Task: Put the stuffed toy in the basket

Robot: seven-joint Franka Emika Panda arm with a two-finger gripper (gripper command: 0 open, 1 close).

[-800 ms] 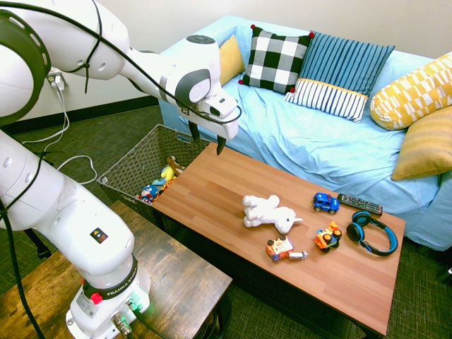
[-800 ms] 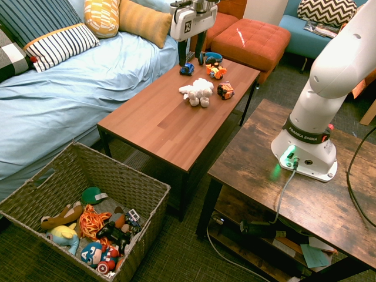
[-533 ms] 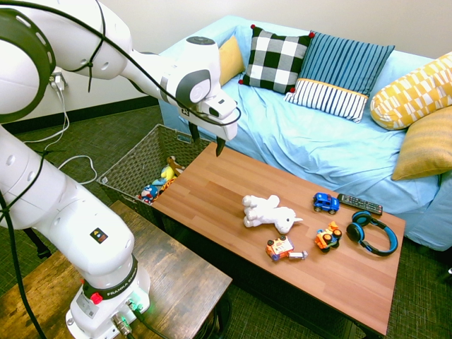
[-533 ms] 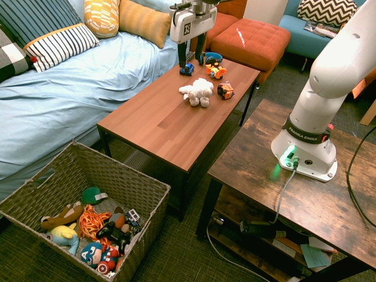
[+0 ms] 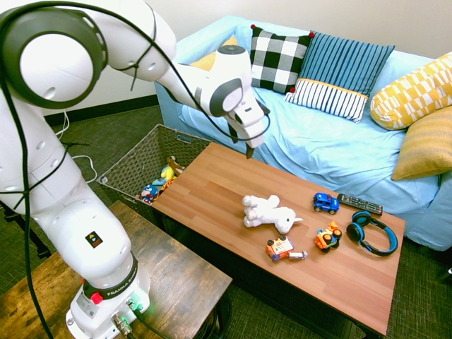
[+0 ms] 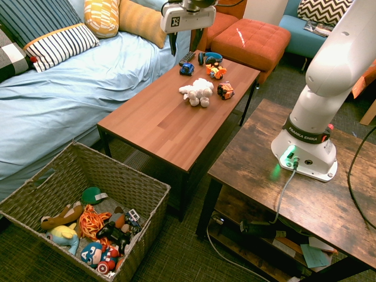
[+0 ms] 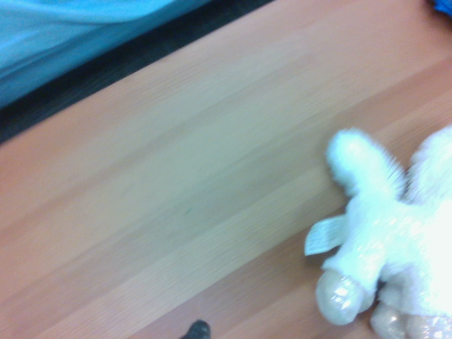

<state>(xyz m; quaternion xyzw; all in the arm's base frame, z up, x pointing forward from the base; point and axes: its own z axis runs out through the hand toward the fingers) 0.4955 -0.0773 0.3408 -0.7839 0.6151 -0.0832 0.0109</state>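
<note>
white stuffed toy (image 7: 395, 254) lying on wooden surface (image 7: 183, 183), fabric tag and pale feet showing, blue sofa cover (image 7: 63, 28) running past the surface edge

The gripper (image 5: 248, 150) has swung along the table (image 5: 212, 194) toward the stuffed toy (image 5: 270, 212).

White stuffed toy (image 5: 270, 212) on a reddish-brown wood-grain tabletop (image 5: 212, 198), pale tan pads on its feet, or so the blurred wrist view suggests; brownish woven basket (image 6: 88, 176); light blue sofa (image 5: 332, 152) with a black-and-white checked cushion (image 5: 275, 58), blue striped cushion (image 5: 342, 74), yellow patterned cushion (image 5: 413, 92); blue toy car (image 5: 325, 203); blue-and-black headphones (image 5: 372, 233)
</note>
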